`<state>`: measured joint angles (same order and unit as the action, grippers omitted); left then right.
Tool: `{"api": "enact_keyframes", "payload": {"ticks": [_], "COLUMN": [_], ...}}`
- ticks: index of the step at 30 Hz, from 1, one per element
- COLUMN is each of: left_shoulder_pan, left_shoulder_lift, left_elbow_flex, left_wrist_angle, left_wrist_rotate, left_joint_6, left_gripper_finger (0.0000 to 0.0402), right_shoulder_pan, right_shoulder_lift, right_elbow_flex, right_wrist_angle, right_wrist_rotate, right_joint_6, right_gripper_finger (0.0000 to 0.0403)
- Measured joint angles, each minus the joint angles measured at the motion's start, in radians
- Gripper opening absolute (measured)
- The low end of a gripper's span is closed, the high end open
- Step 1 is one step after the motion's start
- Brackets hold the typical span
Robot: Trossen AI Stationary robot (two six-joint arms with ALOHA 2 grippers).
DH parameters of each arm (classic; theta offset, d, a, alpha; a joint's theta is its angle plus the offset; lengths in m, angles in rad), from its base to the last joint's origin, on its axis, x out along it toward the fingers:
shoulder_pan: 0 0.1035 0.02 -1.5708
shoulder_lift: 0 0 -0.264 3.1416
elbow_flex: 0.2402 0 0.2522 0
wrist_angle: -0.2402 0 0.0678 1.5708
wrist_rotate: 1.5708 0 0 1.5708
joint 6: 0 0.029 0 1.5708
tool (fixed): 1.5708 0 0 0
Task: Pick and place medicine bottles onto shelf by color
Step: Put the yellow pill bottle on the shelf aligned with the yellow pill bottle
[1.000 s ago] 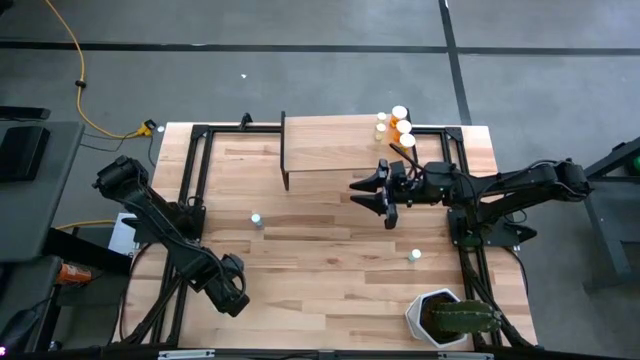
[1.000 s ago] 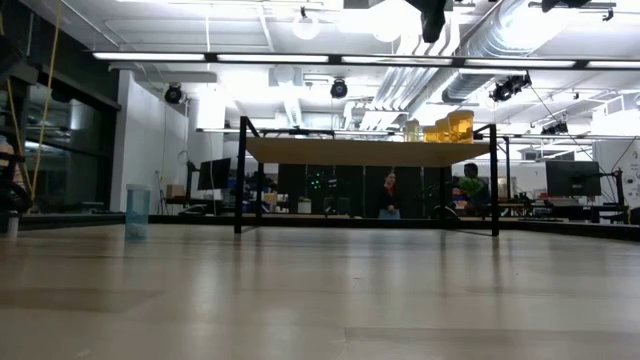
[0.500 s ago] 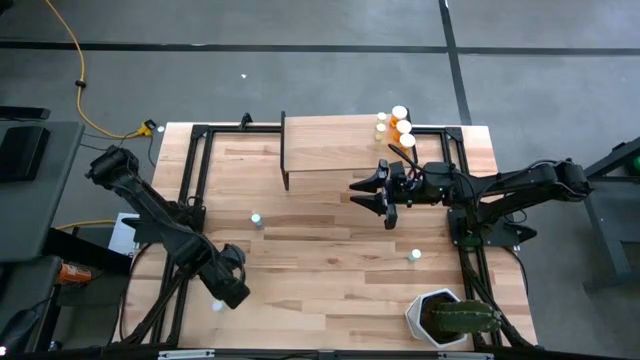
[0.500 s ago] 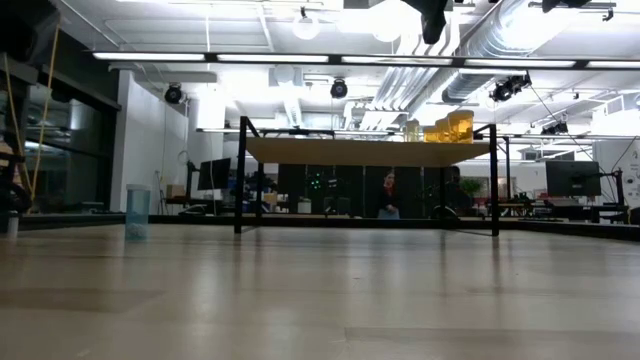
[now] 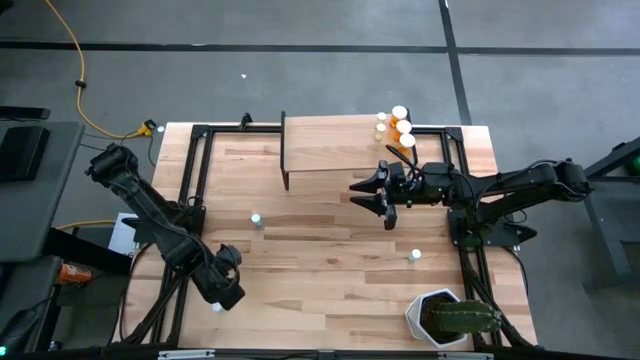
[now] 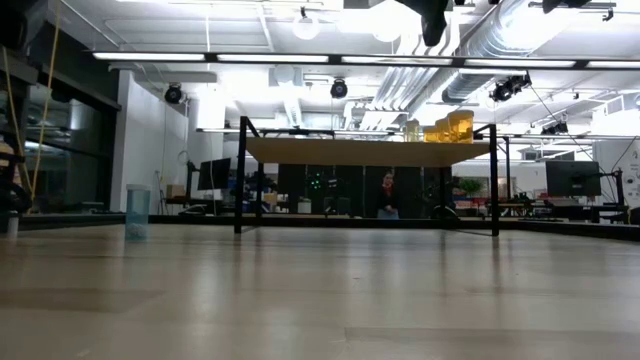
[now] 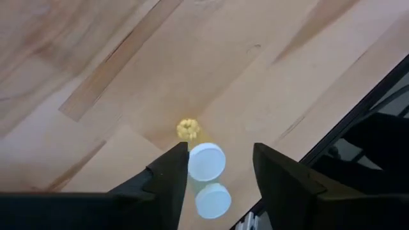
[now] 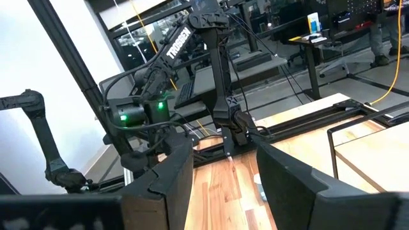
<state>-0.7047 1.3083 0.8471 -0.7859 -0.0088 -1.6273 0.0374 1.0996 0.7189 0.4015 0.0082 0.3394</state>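
Note:
My left gripper [image 5: 226, 287] is open near the table's front left, pointing down. In the left wrist view its fingers [image 7: 167, 179] stand on either side of a white-capped bottle [image 7: 206, 160] with yellow pills, which stands upright on its base. I cannot tell whether they touch it. A second white cap [image 7: 213, 200] is just beside it. My right gripper [image 5: 384, 194] is open and empty by the near right part of the shelf [image 5: 330, 150]. Several orange bottles [image 5: 400, 124] stand at the shelf's right end. A pale blue bottle [image 5: 256, 219] and a green one [image 5: 414, 256] stand on the table.
A white pot with a green plant [image 5: 450, 318] stands at the table's front right. The shelf [image 6: 370, 152] stands on thin black legs, with the orange bottles [image 6: 448, 127] on top in the low view. Black frame rails run along the table's left [image 5: 190, 190] and right sides.
My left gripper has risen a little and turned slightly, still at the front left, and its arm has swung with it. A white cap now shows beside it in the high view. My right arm has kept still.

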Motion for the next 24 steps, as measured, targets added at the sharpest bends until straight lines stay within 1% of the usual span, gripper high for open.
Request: {"api": "enact_keyframes", "payload": {"ticks": [8, 11, 14, 19, 24], "left_shoulder_pan": [-0.047, -0.054, -0.053, -0.054, -0.056], "left_shoulder_lift": [0.034, 0.063, 0.083, 0.119, 0.160], "left_elbow_flex": [0.000, 0.000, 0.000, 0.000, 0.000], "left_wrist_angle": [-0.007, -0.003, 0.001, 0.024, 0.040], "left_wrist_rotate": [-0.004, -0.003, -0.004, -0.002, 0.036], "left_joint_6": [-0.039, -0.045, -0.045, -0.048, -0.063], "left_gripper_finger": [0.0235, 0.0253, 0.0260, 0.0262, 0.0262], "right_shoulder_pan": [0.000, 0.000, 0.000, 0.000, 0.000], "right_shoulder_lift": [0.000, 0.000, 0.000, 0.000, 0.000], "right_elbow_flex": [0.000, 0.000, 0.000, 0.000, 0.000], "right_wrist_angle": [-0.002, -0.002, -0.002, -0.002, -0.003], "right_wrist_rotate": [0.000, 0.004, 0.011, 0.011, 0.011], "right_joint_6": [0.000, 0.000, 0.000, 0.000, 0.000], "right_gripper_finger": [0.0165, 0.0165, 0.0165, 0.0165, 0.0165]}}
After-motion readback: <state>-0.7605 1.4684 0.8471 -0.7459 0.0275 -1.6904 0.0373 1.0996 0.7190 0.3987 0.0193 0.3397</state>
